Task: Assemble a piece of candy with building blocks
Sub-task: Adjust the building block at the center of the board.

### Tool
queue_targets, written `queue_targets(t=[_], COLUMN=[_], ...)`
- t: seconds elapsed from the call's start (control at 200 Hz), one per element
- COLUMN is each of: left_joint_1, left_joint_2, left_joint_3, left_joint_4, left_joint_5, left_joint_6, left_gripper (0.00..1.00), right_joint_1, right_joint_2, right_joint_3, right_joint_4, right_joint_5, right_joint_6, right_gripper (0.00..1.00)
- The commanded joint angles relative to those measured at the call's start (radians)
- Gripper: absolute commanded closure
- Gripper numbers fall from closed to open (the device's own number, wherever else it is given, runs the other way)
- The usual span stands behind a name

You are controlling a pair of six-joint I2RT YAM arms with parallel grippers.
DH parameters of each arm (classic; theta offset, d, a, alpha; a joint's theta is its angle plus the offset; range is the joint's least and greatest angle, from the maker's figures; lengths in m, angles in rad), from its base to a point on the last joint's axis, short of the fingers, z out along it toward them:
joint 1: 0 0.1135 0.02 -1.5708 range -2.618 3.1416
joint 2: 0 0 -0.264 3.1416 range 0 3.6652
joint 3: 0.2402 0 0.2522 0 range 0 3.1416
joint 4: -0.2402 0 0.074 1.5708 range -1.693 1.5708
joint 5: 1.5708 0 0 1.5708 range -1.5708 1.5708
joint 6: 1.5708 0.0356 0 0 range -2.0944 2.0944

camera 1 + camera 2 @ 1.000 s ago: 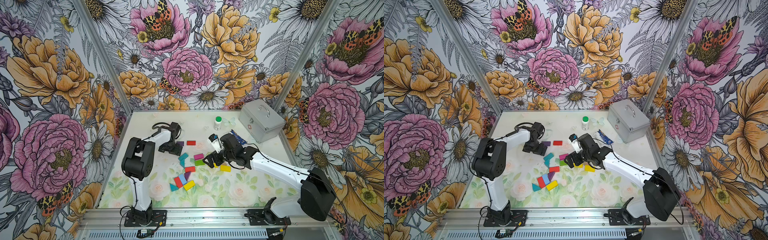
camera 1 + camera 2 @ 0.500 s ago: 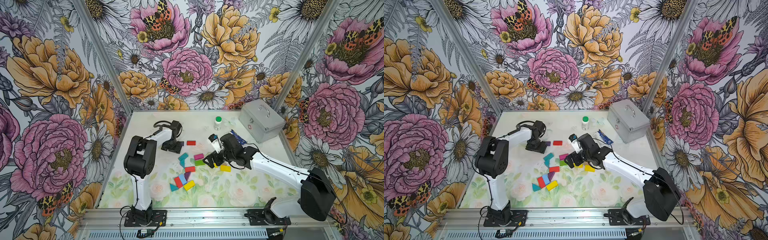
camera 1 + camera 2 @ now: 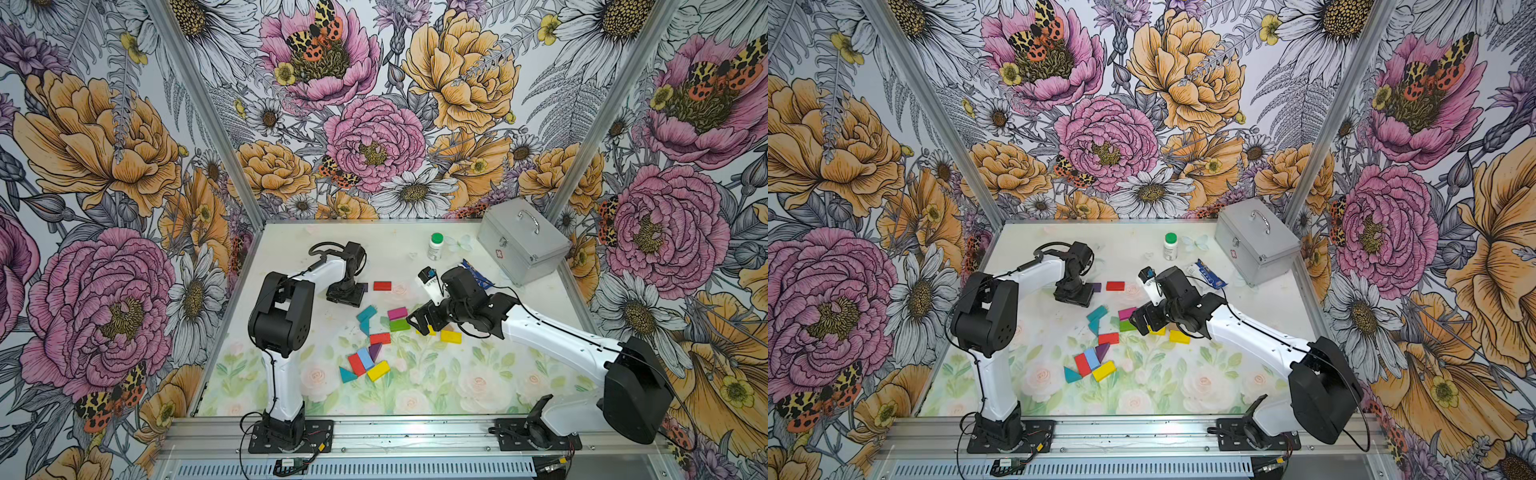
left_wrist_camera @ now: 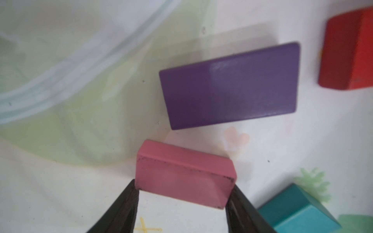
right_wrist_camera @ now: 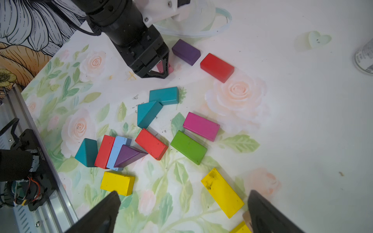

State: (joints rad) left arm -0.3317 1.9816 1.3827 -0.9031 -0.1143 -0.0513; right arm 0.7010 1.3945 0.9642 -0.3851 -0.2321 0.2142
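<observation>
Left gripper (image 5: 161, 71) astride pink block (image 5: 171, 69), purple block (image 5: 186, 52) just beside, right gripper (image 5: 183, 193) spread near yellow block (image 5: 222, 193)

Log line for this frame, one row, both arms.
left gripper: shut on pink block, next to purple block | right gripper: open, empty, over yellow block

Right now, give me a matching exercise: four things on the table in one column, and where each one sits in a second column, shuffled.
Things
1. pink block
2. purple rectangular block
3. white bottle
4. silver case

Places
A. back right corner
B. between the fingers of the left gripper
C. lying flat next to a red block
D. upright at the back, green cap on top

Pairs: 1-B, 2-C, 3-D, 4-A
</observation>
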Motion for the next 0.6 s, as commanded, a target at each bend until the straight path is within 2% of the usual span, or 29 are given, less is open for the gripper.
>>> queue_targets(t=[0.0,0.235,0.595], left_joint_1=[-0.009,-0.048,-0.072], left_joint_2=[-0.025,-0.05,0.006], left_joint_3=[-0.046,-0.092,-0.06], left_joint_4=[-0.005,0.001,0.036], left_joint_5=[0.043,0.047,0.063], left_joint_6=[-0.034,-0.115,-0.239], left_gripper=[0.42,0.42,0.41], right_joint_1=[0.002,0.002,0.002], right_joint_2=[-0.028,-0.022,-0.073], right_joint_3=[-0.001,0.01,-0.018], right_joint_4=[0.008,0.008,0.008], right_joint_5=[0.017,0.009,0.014], right_joint_6=[-0.019,-0.023,-0.031], right_gripper=[0.0,0.0,0.0])
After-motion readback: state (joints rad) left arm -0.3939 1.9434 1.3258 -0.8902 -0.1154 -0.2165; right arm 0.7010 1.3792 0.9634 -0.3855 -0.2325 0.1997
